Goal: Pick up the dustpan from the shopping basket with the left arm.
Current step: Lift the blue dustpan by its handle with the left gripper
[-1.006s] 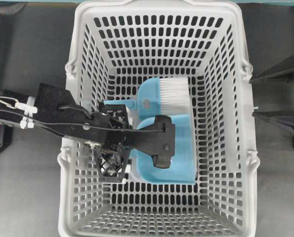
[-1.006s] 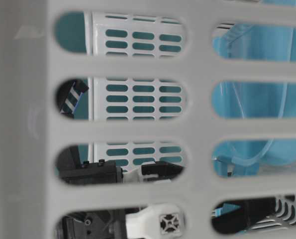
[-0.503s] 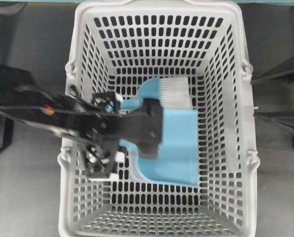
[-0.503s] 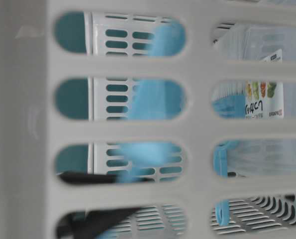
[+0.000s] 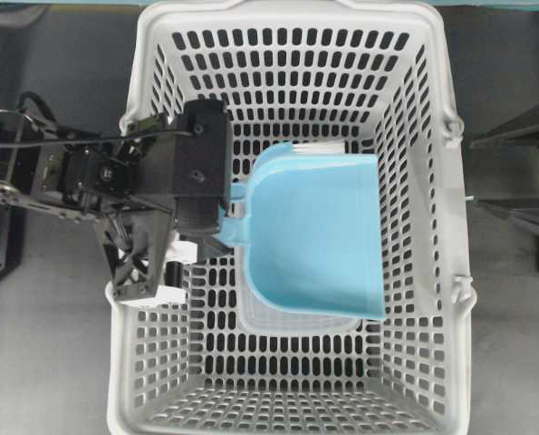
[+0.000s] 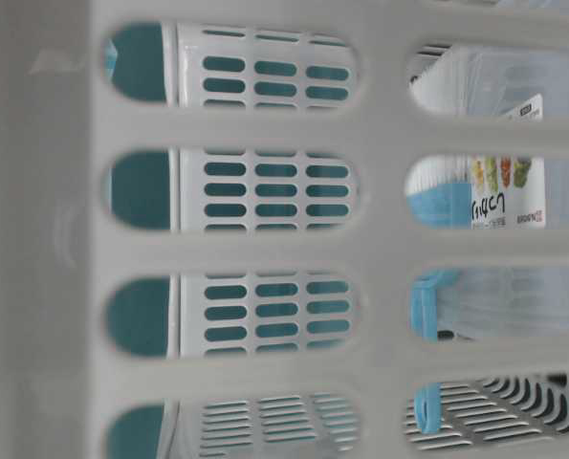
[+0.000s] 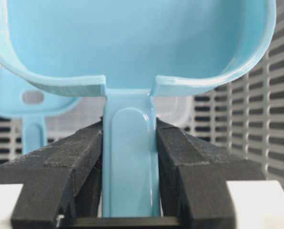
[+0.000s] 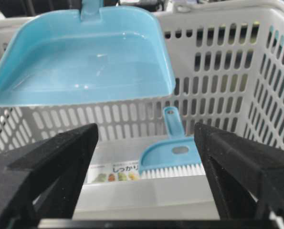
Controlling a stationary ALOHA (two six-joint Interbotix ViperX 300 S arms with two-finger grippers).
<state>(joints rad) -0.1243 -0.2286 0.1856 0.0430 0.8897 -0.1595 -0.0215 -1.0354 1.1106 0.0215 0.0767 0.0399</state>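
One dustpan [image 5: 319, 240] in left hand [image 7: 130, 157]; one brush [image 8: 173, 157] below.

**Dustpan handle clamped between the left fingers**

The left gripper [image 7: 130, 167] is pinching the dustpan [image 7: 132, 43] by its slim handle, one black finger pressing each side. The brush [image 7: 29, 102] is lying below on a clear package, inside the shopping basket [image 7: 270, 105] and its slotted walls.

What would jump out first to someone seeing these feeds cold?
The light blue dustpan hangs level above the floor of the big grey shopping basket, its slim handle clamped between the black fingers of the left end effector at the basket's left wall. Below it, the right wrist view shows a small blue hand brush lying on a clear package.
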